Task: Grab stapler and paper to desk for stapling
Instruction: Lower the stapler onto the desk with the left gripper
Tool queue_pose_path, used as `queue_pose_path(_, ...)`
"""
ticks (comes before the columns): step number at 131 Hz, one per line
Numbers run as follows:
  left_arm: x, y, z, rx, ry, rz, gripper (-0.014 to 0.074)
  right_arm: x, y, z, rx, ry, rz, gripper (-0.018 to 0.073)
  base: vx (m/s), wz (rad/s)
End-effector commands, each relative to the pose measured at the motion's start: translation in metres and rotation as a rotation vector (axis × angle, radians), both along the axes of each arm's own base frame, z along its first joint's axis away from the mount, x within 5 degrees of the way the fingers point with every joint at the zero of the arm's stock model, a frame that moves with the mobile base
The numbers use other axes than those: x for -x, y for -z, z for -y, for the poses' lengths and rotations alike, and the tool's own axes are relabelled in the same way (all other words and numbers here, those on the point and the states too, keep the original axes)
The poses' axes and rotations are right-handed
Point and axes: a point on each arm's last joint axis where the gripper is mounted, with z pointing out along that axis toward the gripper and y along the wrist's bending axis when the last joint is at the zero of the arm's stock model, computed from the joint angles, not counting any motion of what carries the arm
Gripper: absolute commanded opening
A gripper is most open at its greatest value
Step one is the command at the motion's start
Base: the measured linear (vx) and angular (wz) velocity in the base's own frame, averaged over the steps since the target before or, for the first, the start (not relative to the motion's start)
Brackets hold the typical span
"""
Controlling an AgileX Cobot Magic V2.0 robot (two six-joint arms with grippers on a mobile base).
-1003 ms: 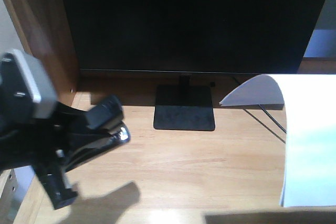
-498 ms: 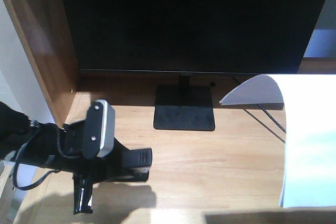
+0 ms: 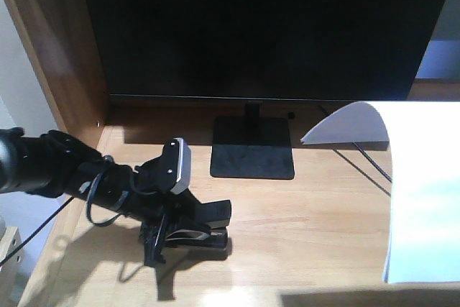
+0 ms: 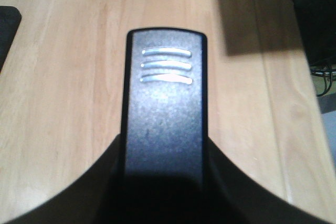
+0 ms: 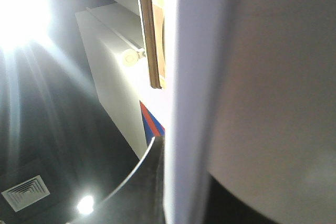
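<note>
Left wrist: ribbed matte-black stapler point(image 4: 164, 108), wood-grain desk point(image 4: 63, 77)

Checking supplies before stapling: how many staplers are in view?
1. The stapler is at the desk, left of the monitor stand, held in the left gripper. Others may be hidden out of frame.

Light wood desk point(image 3: 302, 213), black monitor stand point(image 3: 252, 149) on it, thin cable point(image 3: 374, 163) beside
</note>
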Motion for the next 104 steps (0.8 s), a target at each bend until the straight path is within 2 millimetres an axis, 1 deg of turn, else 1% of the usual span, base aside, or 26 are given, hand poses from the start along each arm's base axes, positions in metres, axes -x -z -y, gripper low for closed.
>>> queue_pose_path(1,-0.012,-0.022,0.011,0.11,0.008,0.035,0.0,0.004,-0.009,0.001,-0.011,0.0,0.057,-0.0006,0.0,0.0)
queue_pose_path(17,-0.024,-0.016,0.015,0.111,0.009,0.034,0.0,0.004,-0.009,0.001,-0.011,0.0,0.057,-0.0006,0.0,0.0)
queue_pose_path(37,-0.031,-0.005,0.022,0.11,0.013,0.015,0.0,0.004,-0.009,0.001,-0.011,0.0,0.057,-0.0006,0.0,0.0)
queue_pose_path(63,-0.032,0.01,0.029,0.122,-0.01,-0.033,0.0001,0.004,-0.009,0.001,-0.011,0.0,0.057,-0.0006,0.0,0.0)
queue_pose_path(90,-0.031,0.018,0.03,0.106,0.0,-0.049,0.0007,0.004,-0.009,0.001,-0.011,0.0,0.057,-0.0006,0.0,0.0)
queue_pose_path(104,-0.031,0.02,0.029,0.093,0.008,-0.046,0.0027,0.004,-0.009,0.001,-0.011,0.0,0.057,-0.0006,0.0,0.0)
